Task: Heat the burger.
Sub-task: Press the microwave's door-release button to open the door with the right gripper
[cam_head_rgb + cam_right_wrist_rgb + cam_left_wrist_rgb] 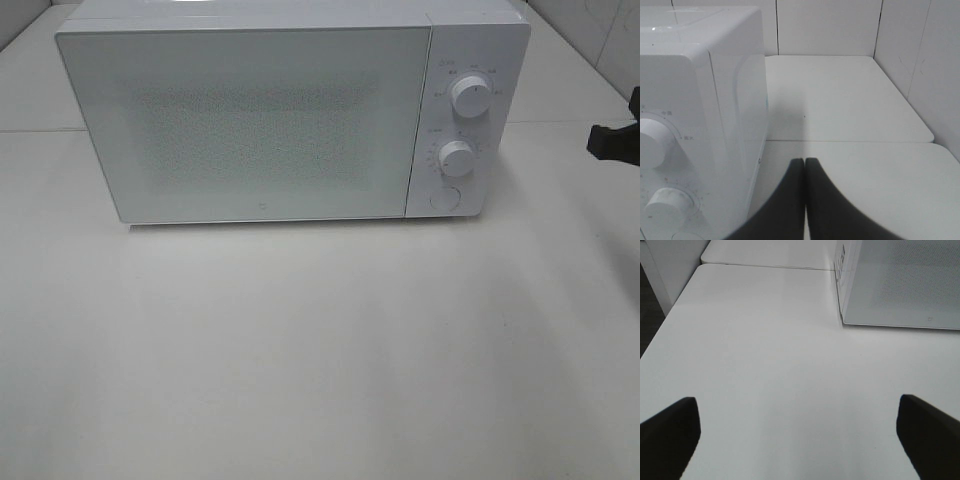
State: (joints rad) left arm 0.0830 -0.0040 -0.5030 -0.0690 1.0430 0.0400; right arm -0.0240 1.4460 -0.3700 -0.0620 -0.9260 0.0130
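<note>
A white microwave (270, 120) stands at the back of the table with its door closed; its corner also shows in the left wrist view (900, 285) and its side in the right wrist view (700, 115). Two round knobs, upper (470, 96) and lower (457, 158), sit on its right panel above a round button (446, 197). The burger is out of view. My right gripper (805, 165) is shut with nothing in it, just right of the microwave's knob panel; a black part of it shows at the right edge (615, 140). My left gripper (800, 440) is open over bare table, left of the microwave.
The white table (320, 350) stretches in front of the microwave. A tiled wall (840, 25) closes the back and right side. The table's left edge (660, 330) drops off to a dark floor.
</note>
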